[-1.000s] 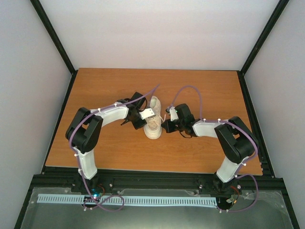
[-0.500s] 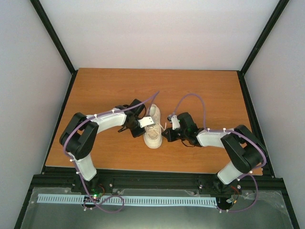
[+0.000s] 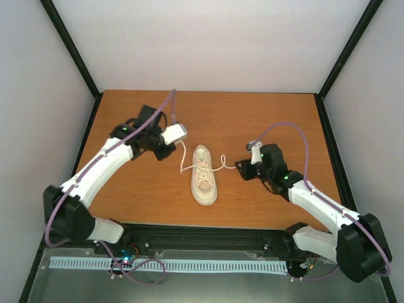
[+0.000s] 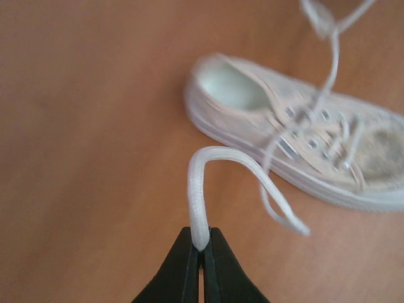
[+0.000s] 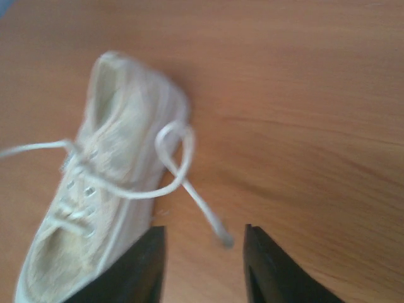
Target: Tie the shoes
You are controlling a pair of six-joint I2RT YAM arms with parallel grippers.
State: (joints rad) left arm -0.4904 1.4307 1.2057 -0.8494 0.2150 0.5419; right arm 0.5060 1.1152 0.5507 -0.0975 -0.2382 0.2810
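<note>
The cream sneaker lies on the wooden table, toe toward the near edge. It also shows in the left wrist view and in the right wrist view. My left gripper is up and left of the shoe, shut on a white lace that curves back to the eyelets. My right gripper is right of the shoe and open. The other lace forms a small loop, and its loose end lies between the open fingers, not gripped.
Black frame rails edge the table on the left, right and near sides, and white walls stand behind them. The arm bases sit at the near edge.
Both arms have drawn away from the shoe. The left went up and left with its lace. The right went right and no longer holds its lace. The shoe shifted slightly nearer.
</note>
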